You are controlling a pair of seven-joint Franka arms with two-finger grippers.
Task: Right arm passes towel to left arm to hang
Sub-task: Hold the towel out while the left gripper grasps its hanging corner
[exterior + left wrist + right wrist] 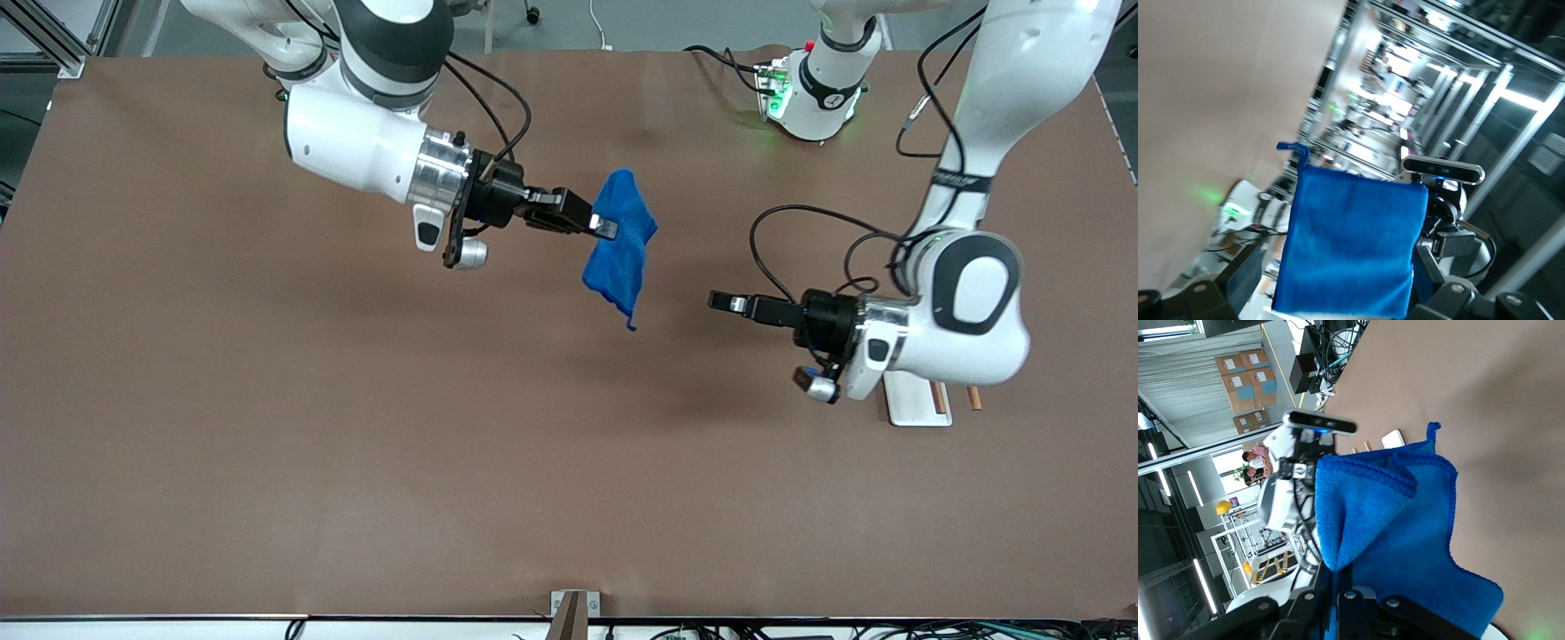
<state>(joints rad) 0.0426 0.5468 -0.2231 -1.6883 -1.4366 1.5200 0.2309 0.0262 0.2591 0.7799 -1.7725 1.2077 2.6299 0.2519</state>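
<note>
**Towel aloft, handover pending**

The right gripper (606,226) had its fingers clamped on the upper edge of the towel (622,244), holding it in the air over the middle of the table (267,444) — the cloth hung free, its loop tag at the lowest corner. The left gripper (725,302) hovered high over the table, pointed at the towel but apart from it; I could not tell how its fingers stood.

The step in hand looked like the pass itself, not yet made. The next move probably called for the left gripper to close the gap and take a free edge before the right let go.

Counted: one towel, two arms, one white tray (916,404) with two wooden rods (975,397), half hidden under the left arm.
</note>
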